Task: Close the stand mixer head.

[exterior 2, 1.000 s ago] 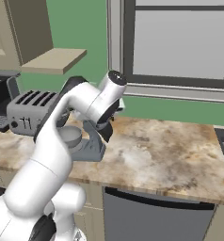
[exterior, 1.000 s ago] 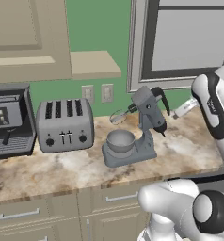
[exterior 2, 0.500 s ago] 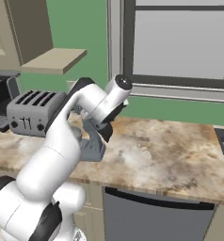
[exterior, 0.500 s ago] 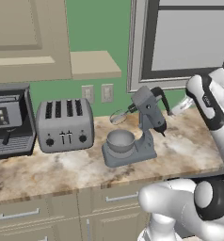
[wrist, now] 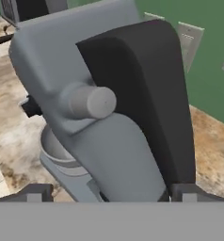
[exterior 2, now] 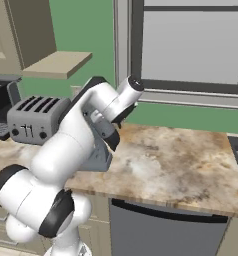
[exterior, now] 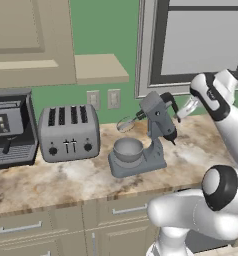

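The mixer head [exterior: 158, 112] stands tilted up above its bowl [exterior: 128, 149] on the table [exterior: 81, 175], right in front of the pincer [wrist: 111, 190], whose spread fingertips [wrist: 36, 192] flank it without gripping.

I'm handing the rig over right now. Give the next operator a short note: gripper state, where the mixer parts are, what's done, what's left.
Gripper: open, its fingertips either side of the rear of the stand mixer head, right up against it; contact unclear.
Head: tilted up and back on the mixer, whisk raised above and behind the steel bowl.
Mixer stands on the counter right of the toaster.
Done: the approach.
Left: push the head down until it sits over the bowl.
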Robot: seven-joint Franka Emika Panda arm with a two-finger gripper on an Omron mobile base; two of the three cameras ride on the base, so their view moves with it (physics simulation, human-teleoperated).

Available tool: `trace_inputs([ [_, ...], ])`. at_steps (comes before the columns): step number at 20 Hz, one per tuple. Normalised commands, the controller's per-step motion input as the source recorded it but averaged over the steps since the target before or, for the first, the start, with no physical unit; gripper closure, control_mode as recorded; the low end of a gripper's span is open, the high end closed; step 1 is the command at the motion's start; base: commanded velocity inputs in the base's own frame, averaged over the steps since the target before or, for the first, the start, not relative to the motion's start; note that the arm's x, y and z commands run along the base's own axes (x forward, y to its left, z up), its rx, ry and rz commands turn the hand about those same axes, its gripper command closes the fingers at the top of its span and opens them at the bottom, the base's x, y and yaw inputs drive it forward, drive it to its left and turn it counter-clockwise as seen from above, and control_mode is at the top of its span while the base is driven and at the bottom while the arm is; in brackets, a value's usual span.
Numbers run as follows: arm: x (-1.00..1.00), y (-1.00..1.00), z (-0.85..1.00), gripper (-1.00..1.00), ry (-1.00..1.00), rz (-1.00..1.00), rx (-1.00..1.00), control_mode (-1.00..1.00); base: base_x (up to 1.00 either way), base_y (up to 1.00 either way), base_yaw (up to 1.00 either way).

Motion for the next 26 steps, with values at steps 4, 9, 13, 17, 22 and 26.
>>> trace_inputs([
  [4, 0.33, 0.15, -0.23, -1.00, -0.10, 0.04, 0.00, -1.00, 0.00, 0.00, 0.00],
  [9, 0.28, 0.80, -0.54, -1.00, -0.08, 0.12, 0.00, -1.00, 0.00, 0.00, 0.00],
  [13, 0.25, 1.00, -0.67, -1.00, -0.01, 0.20, -0.07, -1.00, 0.00, 0.00, 0.00],
  [17, 0.32, 1.00, -0.66, -1.00, 0.00, 0.23, -0.19, -1.00, 0.00, 0.00, 0.00],
  [22, 0.36, 1.00, -0.73, -1.00, 0.00, 0.23, -0.28, -1.00, 0.00, 0.00, 0.00],
  [26, 0.21, 1.00, -0.81, -1.00, 0.00, 0.23, -0.28, -1.00, 0.00, 0.00, 0.00],
])
